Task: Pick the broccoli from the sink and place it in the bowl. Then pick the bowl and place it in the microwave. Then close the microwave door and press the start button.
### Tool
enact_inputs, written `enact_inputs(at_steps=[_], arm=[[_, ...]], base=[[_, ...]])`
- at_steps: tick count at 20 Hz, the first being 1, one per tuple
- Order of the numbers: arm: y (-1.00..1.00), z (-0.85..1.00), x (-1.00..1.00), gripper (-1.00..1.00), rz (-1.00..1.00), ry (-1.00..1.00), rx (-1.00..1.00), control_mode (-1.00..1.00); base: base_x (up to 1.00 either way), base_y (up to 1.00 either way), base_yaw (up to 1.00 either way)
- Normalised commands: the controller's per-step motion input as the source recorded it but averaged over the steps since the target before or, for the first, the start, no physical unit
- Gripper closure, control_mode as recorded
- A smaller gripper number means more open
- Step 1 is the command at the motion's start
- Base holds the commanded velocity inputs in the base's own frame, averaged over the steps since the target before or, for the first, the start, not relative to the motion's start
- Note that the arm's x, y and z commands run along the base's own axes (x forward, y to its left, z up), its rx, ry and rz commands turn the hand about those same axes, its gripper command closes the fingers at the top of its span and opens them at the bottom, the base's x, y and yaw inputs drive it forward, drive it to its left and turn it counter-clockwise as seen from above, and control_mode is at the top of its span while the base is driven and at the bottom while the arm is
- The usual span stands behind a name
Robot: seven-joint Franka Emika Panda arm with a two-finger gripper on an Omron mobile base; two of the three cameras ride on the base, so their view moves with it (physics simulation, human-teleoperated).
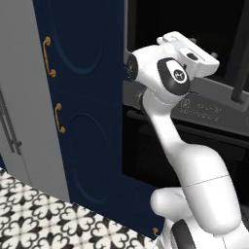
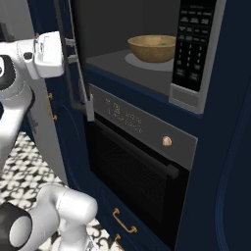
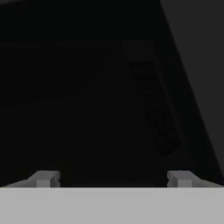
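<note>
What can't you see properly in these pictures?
- Broccoli: right base view, just a green speck; the bowl wall hides the rest.
- Microwave door: right base view, seen edge-on, glass not visible.
- Microwave buttons: too small to read.
- Hand view: too dark beyond the open fingers.

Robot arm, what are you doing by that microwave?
The wooden bowl already sits inside the microwave, with a bit of green, likely the broccoli, in it. The microwave door is swung open. The gripper is open and holds nothing, facing something dark up close. Closing the door probably comes next.
</note>
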Motion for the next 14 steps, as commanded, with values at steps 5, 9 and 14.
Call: enact_inputs(at_steps=[5, 9, 14], arm=[[-0.61, 0.00, 0.53, -1.00, 0.09, 0.00, 0.14, -1.00], [-0.42, 0.00, 0.61, -1.00, 0.08, 0.00, 0.09, -1.00], [-0.52, -0.02, 0.57, -1.00, 0.10, 0.01, 0.11, -1.00]], base=[[0.00, 0.00, 0.00], [0.00, 0.00, 0.00], [0.00, 0.00, 0.00]])
